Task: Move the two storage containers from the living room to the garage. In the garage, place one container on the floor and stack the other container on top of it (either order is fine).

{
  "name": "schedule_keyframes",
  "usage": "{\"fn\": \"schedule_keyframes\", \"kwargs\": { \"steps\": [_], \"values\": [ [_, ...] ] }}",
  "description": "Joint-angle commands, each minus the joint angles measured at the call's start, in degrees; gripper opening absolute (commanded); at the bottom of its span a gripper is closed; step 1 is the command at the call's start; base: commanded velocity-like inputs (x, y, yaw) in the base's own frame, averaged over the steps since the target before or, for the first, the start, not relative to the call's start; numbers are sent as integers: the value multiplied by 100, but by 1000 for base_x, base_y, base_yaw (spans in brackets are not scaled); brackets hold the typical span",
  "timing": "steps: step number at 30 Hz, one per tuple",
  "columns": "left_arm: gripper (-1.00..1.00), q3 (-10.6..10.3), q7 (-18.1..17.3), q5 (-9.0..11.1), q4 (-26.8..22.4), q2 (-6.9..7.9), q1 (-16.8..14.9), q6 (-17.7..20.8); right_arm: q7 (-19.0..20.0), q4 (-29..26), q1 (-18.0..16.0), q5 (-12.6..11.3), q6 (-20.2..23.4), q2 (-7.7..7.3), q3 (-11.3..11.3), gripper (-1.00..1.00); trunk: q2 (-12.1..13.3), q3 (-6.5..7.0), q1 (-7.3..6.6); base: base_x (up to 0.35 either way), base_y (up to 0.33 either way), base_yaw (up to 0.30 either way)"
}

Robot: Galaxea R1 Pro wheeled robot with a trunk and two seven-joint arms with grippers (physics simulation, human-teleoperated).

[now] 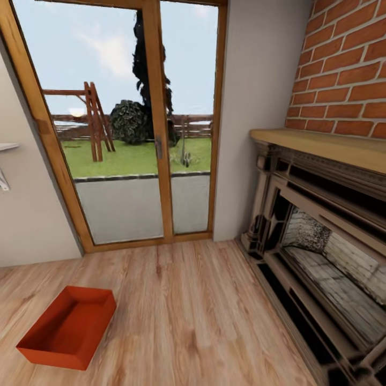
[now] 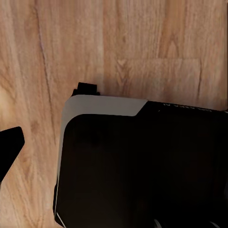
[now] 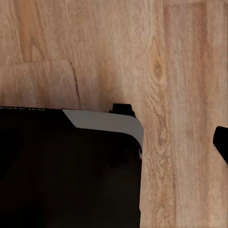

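While the robot faces the corner of the living room, the step in hand looks like the approach to a first pickup: nothing is held and no hauling to the garage has begun, so the task seems to be at its very start.

Going from left to right in the head view, a small white shelf bracket juts from the beige wall. Below it, low on the light wood plank floor, sits one orange-red storage container, open side up, resting flat and turned at an angle to the planks. Its inside is bare; nothing lies in it. Behind it stands the wood-framed glass patio door, with a lawn and a wooden swing frame outside. To the right rises the red brick chimney wall over a dark ornate fireplace with a wooden mantel.

Both wrist views look down on planks past the robot's dark base. A dark tip at each picture's edge may be a fingertip, but I cannot tell whether either gripper is spread or closed.

The next move likely calls for driving closer to the container, squaring up to it, and lowering the arms so the grippers can take opposite walls.
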Motion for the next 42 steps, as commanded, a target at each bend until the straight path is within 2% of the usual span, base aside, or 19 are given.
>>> {"fn": "schedule_keyframes", "kwargs": {
  "steps": [1,42],
  "values": [
    [100,-4,-23,55,-3,2,-3,33,-9,15,-6,-48,-28,4,48,100,-5,-7,4,322,0,0],
    [100,-4,-23,55,-3,2,-3,31,-9,15,-6,-40,-28,-4,47,100,-5,-7,4,322,0,0]
  ]
}}
